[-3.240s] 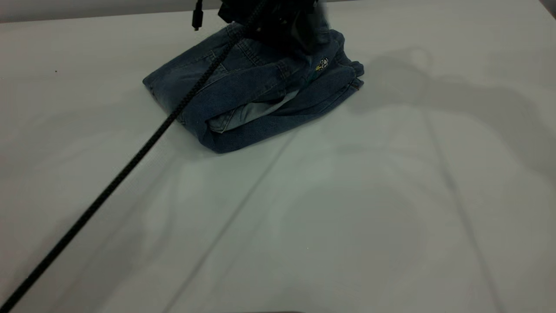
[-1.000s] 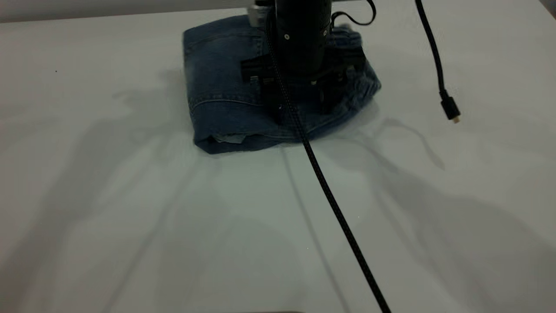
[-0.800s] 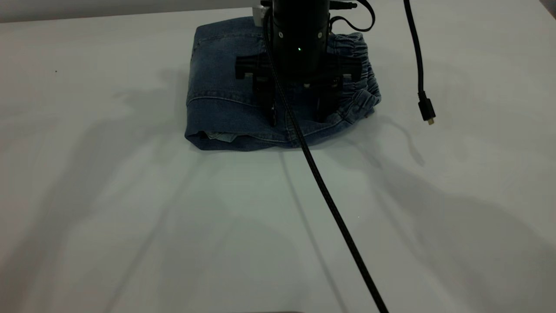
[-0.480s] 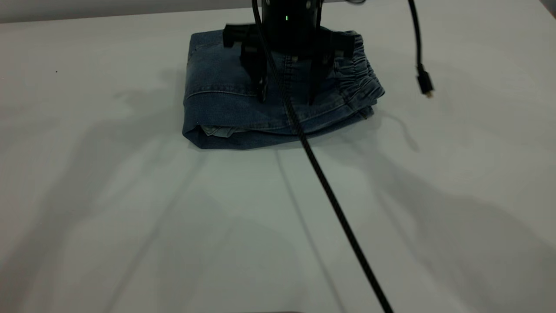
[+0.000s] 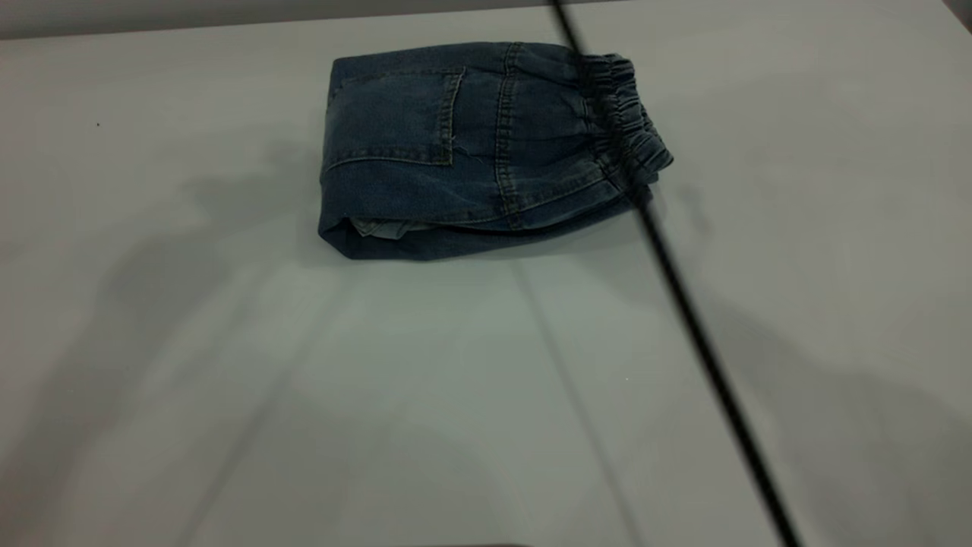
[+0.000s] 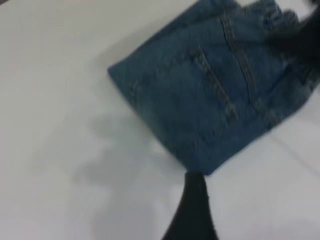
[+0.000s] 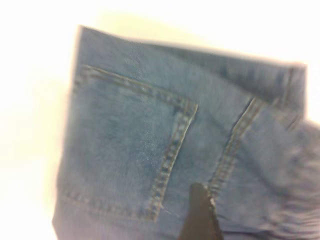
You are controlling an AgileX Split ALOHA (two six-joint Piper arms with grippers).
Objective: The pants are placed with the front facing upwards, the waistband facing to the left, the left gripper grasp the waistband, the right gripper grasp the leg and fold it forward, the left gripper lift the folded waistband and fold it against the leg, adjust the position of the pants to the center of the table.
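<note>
The exterior view looks steeply down on the desk (image 5: 228,365), the pants (image 5: 471,144) in the upper middle. The left wrist view hangs farther above them; the right wrist view sits close over their pocket.

Both wrist views blurred; a gripper jaw tip visible at the bottom of each.

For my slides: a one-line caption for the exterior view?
Folded blue denim shorts, patch pocket up and gathered elastic waistband toward the right, lie on the white table.
</note>
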